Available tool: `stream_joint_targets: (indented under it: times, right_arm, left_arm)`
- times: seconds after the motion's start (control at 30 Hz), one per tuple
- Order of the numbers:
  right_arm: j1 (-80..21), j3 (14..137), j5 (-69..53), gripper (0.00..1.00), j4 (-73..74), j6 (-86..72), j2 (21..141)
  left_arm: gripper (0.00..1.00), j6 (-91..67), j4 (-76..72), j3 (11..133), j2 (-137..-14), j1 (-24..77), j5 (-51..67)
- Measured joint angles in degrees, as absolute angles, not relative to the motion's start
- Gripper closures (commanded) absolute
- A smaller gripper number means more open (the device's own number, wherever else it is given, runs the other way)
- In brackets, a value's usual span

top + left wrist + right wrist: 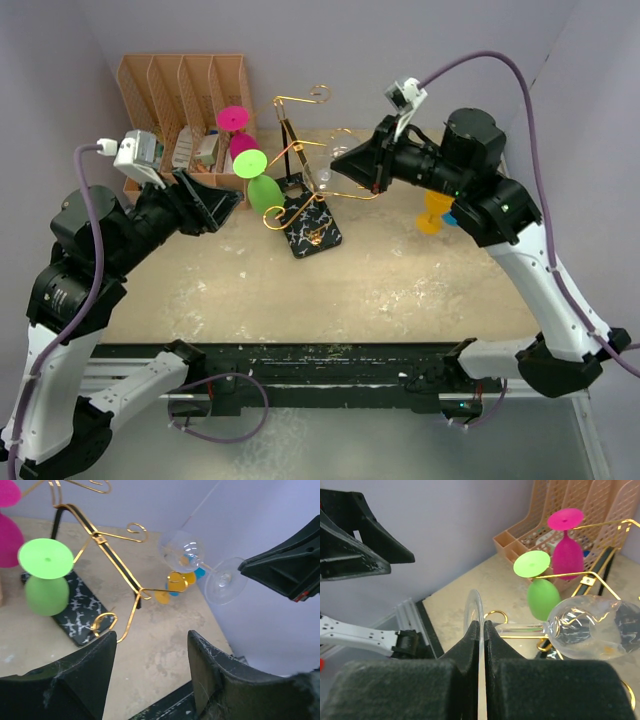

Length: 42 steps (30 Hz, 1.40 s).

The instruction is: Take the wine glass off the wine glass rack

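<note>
A clear wine glass (590, 627) lies on its side in the air, stem level. My right gripper (481, 625) is shut on the thin edge of its round foot (474, 607). From above, the right gripper (342, 160) holds the clear wine glass (322, 176) beside the right-hand arms of the wine glass rack (300, 150). I cannot tell whether glass and wire touch. The gold wire rack (112, 562) stands on a black marbled base (312, 226). My left gripper (150, 642) is open and holds nothing, high beside the rack at its left (215, 205).
A green glass (262, 186) and a pink glass (240, 135) hang upside down on the rack's left side. An orange slotted organiser (180, 85) stands at the back left. Yellow and blue objects (437, 212) sit under the right arm.
</note>
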State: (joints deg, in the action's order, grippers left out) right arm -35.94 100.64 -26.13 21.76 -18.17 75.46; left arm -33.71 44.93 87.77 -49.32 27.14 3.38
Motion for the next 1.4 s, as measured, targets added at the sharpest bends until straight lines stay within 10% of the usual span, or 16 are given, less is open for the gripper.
stream_joint_targets:
  times: [1.13, 1.4]
  right_arm:
    - [-42.7, 89.9, -12.9, 1.00, 20.7, -3.2, 65.2]
    - [-43.1, 89.5, -12.9, 1.00, 20.7, -2.9, 65.6]
  left_arm:
    - [0.28, -84.6, 13.4, 72.3, -54.6, 27.1, 33.5]
    - [0.32, -73.4, 12.2, 73.0, -55.2, 27.2, 31.6]
